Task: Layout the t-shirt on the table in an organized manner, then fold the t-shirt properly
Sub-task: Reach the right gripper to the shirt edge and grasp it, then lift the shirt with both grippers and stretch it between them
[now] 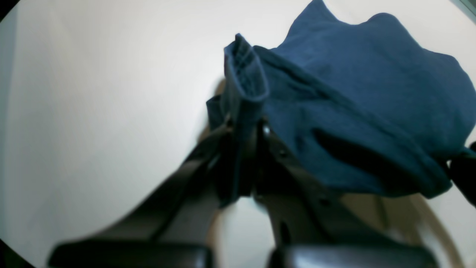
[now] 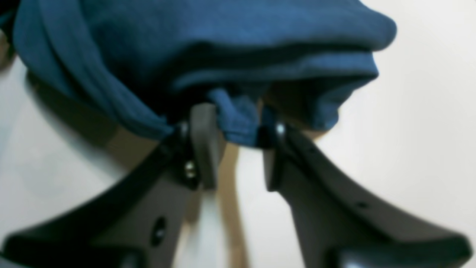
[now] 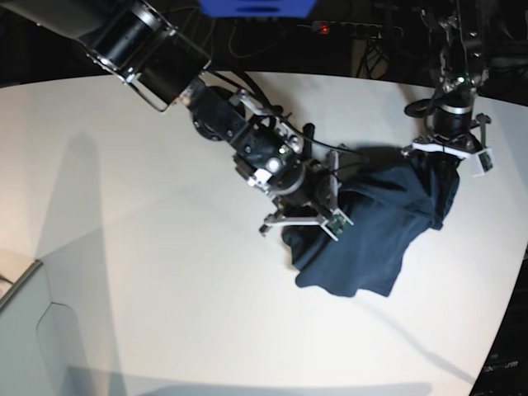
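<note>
Left pincer pinches the lifted t-shirt (image 3: 375, 239); right one still closing on it

Your base view looked down from high over the table (image 3: 124, 272), taking in both arms, with the t-shirt (image 3: 371, 239) at about 3 o'clock of centre. Each wrist view sat very close behind its own jaws, facing along them onto navy cloth and white table. All three views shared that cloth.

Plain, seemingly navy t-shirt (image 3: 375, 235); white table (image 3: 148, 247)
</note>
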{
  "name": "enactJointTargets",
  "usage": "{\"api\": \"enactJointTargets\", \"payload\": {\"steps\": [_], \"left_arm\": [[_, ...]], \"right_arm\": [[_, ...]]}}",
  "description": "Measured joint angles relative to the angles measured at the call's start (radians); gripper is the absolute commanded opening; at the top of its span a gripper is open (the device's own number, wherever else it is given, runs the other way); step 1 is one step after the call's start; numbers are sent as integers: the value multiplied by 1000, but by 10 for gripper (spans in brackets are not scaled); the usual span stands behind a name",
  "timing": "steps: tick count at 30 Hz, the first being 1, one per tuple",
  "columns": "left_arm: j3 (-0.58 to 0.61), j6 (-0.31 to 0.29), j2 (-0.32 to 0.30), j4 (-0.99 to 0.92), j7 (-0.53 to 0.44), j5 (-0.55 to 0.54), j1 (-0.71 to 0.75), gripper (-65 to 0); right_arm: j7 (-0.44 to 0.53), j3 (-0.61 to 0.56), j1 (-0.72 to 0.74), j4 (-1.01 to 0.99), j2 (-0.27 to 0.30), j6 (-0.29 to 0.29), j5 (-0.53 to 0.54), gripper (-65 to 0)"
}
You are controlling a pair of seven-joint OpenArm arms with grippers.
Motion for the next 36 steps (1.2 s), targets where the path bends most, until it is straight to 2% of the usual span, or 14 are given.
{"api": "enactJointTargets", "payload": {"steps": [3,4,9,18,24,27,33,36], "left_arm": [[-4,0,-2,0,0,0,0,-649],[-4,0,-2,0,-1,0,0,-649],[-8,3,-2,56,7,5,9,-649],[-120,0,0,273,18,0,6,-649],[-152,-1,4,384,5,0,6,-649],[-152,-4,0,395,7,0,1,-649],[-145,-5,11,378,0,0,12,-649],[-120,0,64,341,3,4,68,-649]], "right_arm": [[1,0,6,2,1,0,0,-643],[0,1,5,6,2,0,-1,-650],[-6,114,-11,121,38,0,3,-650],[-19,473,-48,361,135,0,11,-650],[-10,602,-75,421,211,0,147,-650],[-23,682,-106,474,230,1,212,-650],[-9,900,-94,520,229,2,318,-650],[-10,1026,-93,489,225,3,347,-650]]}}
